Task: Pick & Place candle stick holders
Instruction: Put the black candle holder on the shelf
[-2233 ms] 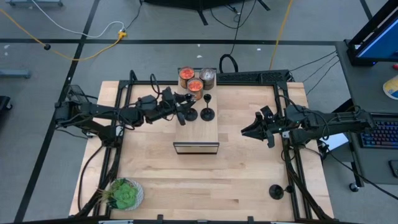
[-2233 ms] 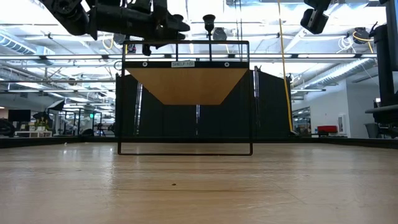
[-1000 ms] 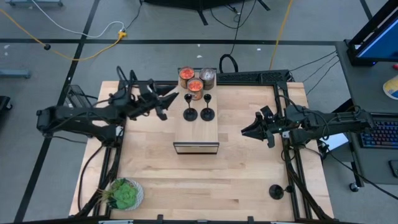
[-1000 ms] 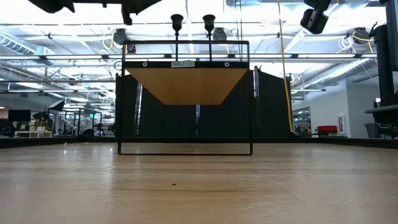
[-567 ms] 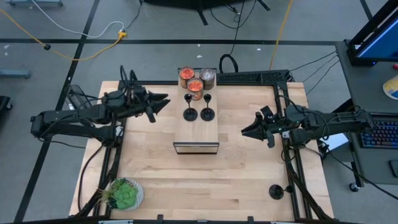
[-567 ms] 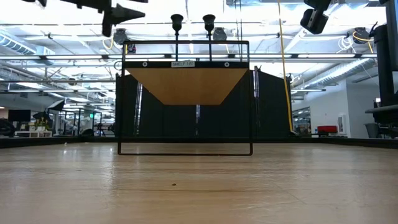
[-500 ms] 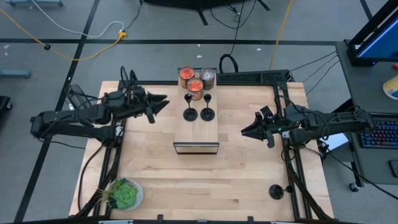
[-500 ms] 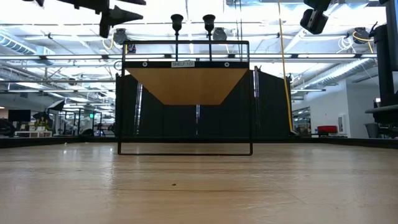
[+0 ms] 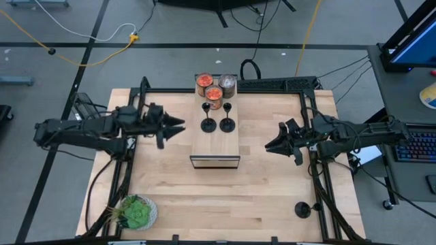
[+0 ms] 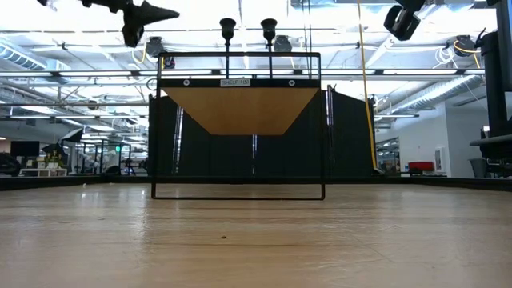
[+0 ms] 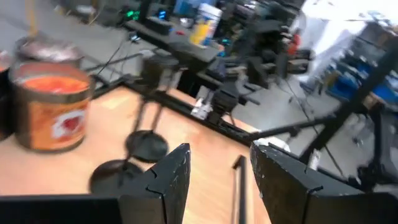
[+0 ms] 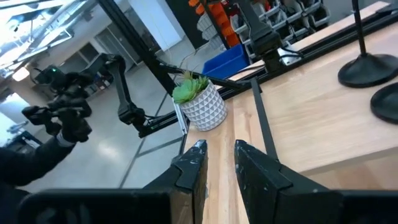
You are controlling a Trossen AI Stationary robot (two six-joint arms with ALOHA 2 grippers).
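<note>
Two black candle stick holders (image 9: 208,124) (image 9: 227,124) stand upright on their round bases on the wooden top of a small black-framed shelf (image 9: 214,146). They also show in the low view (image 10: 228,28) (image 10: 269,28). A third holder (image 9: 302,209) stands on the table at the near right. My left gripper (image 9: 178,127) is open and empty, hovering left of the shelf, pointing at the holders (image 11: 147,144). My right gripper (image 9: 269,145) is open and empty, hovering right of the shelf.
Two jars with red-orange contents (image 9: 204,82) (image 9: 214,95) and a silvery jar (image 9: 227,83) stand at the shelf's far end. A potted green plant (image 9: 136,212) sits at the table's near left corner. Bare wood lies in front of the shelf.
My left gripper, open and empty, has drawn back from the shelf toward the table's left edge and then swung toward the near edge. Both holders on the shelf have stayed upright and still.
</note>
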